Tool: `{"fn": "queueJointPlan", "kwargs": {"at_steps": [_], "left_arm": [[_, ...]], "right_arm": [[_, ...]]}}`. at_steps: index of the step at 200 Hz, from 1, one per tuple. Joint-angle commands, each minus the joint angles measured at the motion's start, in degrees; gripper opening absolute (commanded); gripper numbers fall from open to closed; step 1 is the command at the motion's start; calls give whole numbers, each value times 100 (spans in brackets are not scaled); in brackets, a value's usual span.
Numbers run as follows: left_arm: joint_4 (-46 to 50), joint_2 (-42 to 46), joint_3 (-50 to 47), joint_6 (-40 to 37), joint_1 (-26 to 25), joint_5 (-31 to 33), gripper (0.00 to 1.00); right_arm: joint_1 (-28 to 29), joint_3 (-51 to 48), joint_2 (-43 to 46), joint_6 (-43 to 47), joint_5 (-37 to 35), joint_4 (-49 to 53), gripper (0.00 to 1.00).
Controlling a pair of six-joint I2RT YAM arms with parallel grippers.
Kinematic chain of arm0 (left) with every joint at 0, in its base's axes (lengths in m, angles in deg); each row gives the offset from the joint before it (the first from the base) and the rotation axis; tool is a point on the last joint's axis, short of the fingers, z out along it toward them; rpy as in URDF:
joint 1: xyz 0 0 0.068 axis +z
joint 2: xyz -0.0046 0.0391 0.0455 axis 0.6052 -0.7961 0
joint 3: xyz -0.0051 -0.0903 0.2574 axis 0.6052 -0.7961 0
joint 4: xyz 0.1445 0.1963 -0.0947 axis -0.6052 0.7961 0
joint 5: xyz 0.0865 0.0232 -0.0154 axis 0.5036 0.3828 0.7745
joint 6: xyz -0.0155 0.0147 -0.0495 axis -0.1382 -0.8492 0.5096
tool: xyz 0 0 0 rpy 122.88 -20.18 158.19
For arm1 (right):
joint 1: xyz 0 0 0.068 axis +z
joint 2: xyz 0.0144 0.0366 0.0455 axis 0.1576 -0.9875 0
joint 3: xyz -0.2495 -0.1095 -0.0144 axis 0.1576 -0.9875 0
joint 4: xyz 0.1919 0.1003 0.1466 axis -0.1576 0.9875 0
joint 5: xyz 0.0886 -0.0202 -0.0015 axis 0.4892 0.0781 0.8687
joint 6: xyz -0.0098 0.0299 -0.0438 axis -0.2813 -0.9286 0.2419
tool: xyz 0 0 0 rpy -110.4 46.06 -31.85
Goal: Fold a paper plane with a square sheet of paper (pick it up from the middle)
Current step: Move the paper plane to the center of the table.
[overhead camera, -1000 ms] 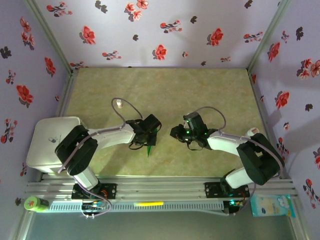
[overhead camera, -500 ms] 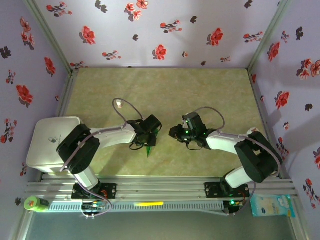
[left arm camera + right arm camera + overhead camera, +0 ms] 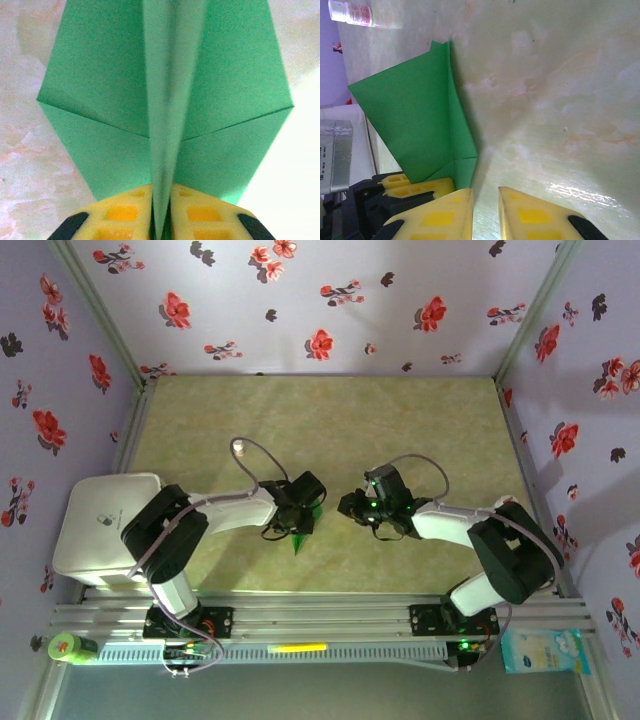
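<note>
The square sheet of paper is folded into a bright-green paper plane (image 3: 165, 90) with two flat wings and a centre keel. My left gripper (image 3: 161, 200) is opening around that keel, its yellow pads on both sides. From above, the green paper (image 3: 299, 537) pokes out below my left gripper (image 3: 303, 512), its tip pointing toward the near edge. In the right wrist view the plane (image 3: 415, 115) stands on its side just left of my right gripper (image 3: 486, 200). That gripper's jaws stand a little apart with bare table between them. My right gripper (image 3: 350, 506) faces the left one across a small gap.
A tiny white bottle (image 3: 238, 447) lies on the table behind the left arm; it also shows at the top left of the right wrist view as the bottle (image 3: 355, 14). A white box (image 3: 100, 525) sits at the left edge. Flowered walls enclose the beige table (image 3: 400, 430).
My left gripper has moved slightly down. The right gripper edged a little left toward it, then held still.
</note>
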Motion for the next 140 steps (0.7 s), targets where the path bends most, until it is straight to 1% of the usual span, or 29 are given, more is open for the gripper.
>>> {"fn": "queueJointPlan", "kwargs": {"at_steps": [1, 41, 87, 109, 140], "left_arm": [[129, -178, 140, -14, -87, 27, 15], [144, -423, 226, 151, -149, 135, 16], [321, -755, 747, 350, -186, 345, 22], [515, -1023, 1147, 486, -195, 537, 25], [850, -1379, 1638, 854, -212, 948, 28]], "right_arm": [[49, 14, -72, 6, 0, -50, 20], [42, 14, 134, 191, -226, 263, 20], [-58, -1, 624, 545, -595, 873, 21], [-217, -105, 873, 630, -631, 981, 21], [-588, -282, 1267, 724, -534, 1102, 21]]}}
